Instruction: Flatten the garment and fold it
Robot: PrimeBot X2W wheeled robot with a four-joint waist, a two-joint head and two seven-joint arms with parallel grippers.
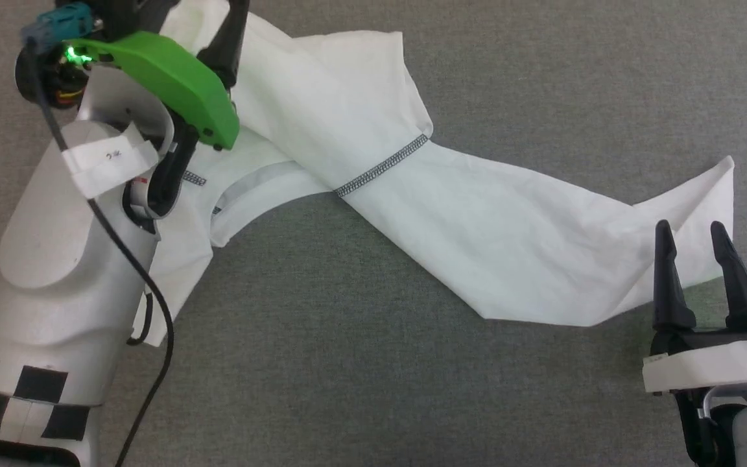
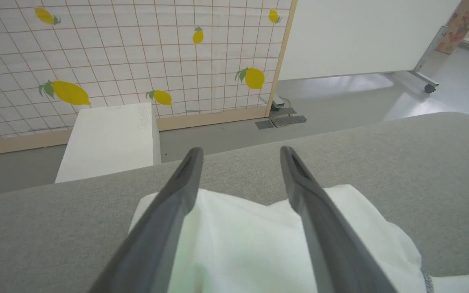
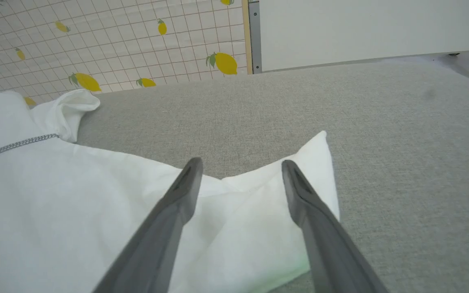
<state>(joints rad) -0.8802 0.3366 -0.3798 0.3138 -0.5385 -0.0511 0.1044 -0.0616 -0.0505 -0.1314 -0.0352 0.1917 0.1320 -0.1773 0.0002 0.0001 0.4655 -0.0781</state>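
The garment (image 1: 477, 220), a white long-sleeved shirt with a grey stitched seam (image 1: 383, 167), lies crumpled across the grey table (image 1: 347, 363). One sleeve stretches out to the right. My left gripper (image 2: 240, 152) is open high above a bunched white edge of the garment (image 2: 238, 244), with nothing between its fingers. Its green-covered wrist (image 1: 166, 78) sits at the upper left over the shirt body. My right gripper (image 1: 690, 228) stands open at the lower right, fingers over the sleeve end (image 3: 259, 211), holding nothing. In the right wrist view this gripper (image 3: 241, 162) straddles the sleeve's corner.
Beyond the table's far edge stands a rigid white box (image 2: 108, 140) on the floor. A lemon-patterned partition (image 2: 136, 53) and a white panel on casters (image 2: 360, 36) rise behind it. Bare grey tabletop (image 3: 381, 142) spreads right of and behind the sleeve.
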